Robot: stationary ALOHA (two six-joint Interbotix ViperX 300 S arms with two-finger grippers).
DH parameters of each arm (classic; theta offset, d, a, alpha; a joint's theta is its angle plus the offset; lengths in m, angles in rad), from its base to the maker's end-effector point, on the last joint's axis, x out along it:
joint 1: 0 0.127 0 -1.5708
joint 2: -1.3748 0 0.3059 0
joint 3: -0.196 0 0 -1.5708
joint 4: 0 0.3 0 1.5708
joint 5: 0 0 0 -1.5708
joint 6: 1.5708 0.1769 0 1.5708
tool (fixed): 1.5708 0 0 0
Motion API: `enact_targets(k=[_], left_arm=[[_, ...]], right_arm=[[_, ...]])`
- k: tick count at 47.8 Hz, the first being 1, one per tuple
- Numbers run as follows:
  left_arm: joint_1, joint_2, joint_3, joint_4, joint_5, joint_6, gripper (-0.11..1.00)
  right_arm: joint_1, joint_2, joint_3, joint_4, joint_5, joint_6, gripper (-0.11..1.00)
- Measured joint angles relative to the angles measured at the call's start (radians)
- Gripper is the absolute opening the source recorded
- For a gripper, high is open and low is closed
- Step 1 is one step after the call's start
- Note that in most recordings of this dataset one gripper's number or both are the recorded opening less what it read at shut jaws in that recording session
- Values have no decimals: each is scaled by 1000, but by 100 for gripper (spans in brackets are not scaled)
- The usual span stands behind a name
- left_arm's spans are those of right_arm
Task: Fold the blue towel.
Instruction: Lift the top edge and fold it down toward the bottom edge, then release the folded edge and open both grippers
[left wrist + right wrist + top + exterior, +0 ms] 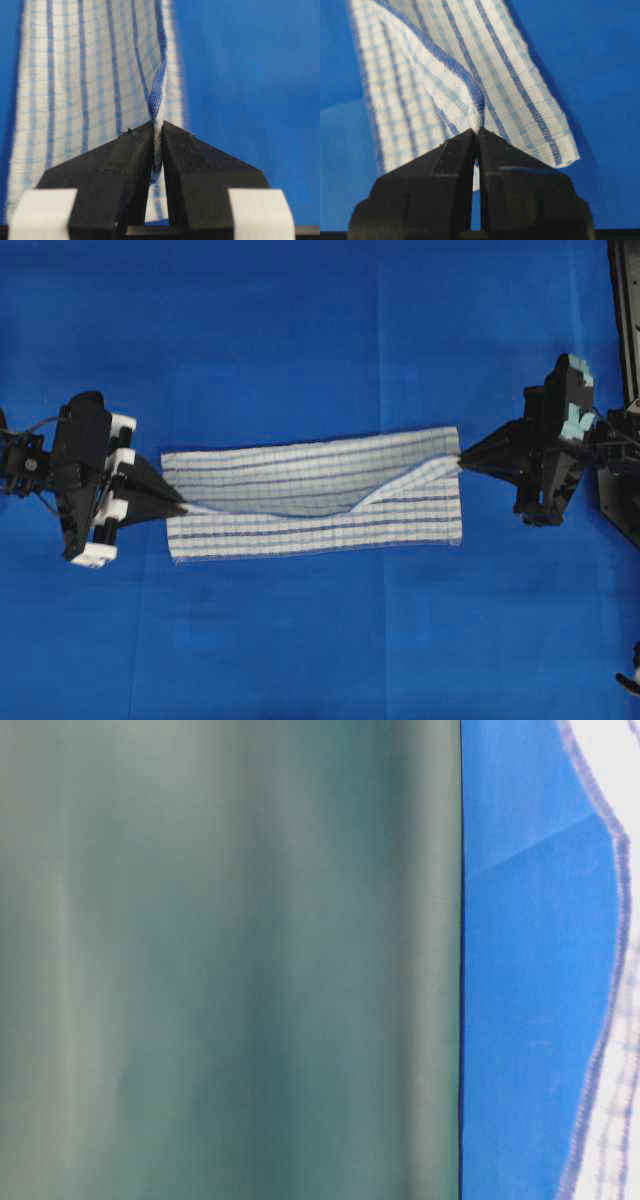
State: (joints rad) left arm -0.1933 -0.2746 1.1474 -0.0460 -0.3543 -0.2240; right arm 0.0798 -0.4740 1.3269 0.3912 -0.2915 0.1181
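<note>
The blue towel (310, 495), white with thin blue stripes, lies across the middle of the blue table as a long band, its upper layer sagging in a shallow fold. My left gripper (183, 506) is shut on the towel's left end; the left wrist view shows the pinched edge of the blue towel (90, 80) squeezed between the black fingertips (137, 145). My right gripper (461, 457) is shut on the right end, where the blue towel (445, 75) rises folded from the closed tips (465, 145). In the table-level view only the blue towel's edge (625, 1080) shows at far right.
The blue table covering (320, 330) spreads on all sides of the towel. A black stand (625, 300) sits at the right edge. A blurred grey-green surface (230, 960) fills most of the table-level view.
</note>
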Motion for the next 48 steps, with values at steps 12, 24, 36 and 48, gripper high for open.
enact_targets(k=[12, 24, 36, 48], left_arm=[[-26, 5, 0, 0, 9, -3, 4], [-26, 8, -2, 2, 43, -3, 4], [-25, 61, -14, 0, 51, -5, 26], [-25, 60, -29, 0, 66, 5, 70]], right_arm=[[34, 26, -2, 17, 3, 0, 2], [35, 74, -17, 18, 15, 0, 2], [37, 97, -29, 18, 20, 0, 36], [49, 86, -40, 18, 20, -15, 90]])
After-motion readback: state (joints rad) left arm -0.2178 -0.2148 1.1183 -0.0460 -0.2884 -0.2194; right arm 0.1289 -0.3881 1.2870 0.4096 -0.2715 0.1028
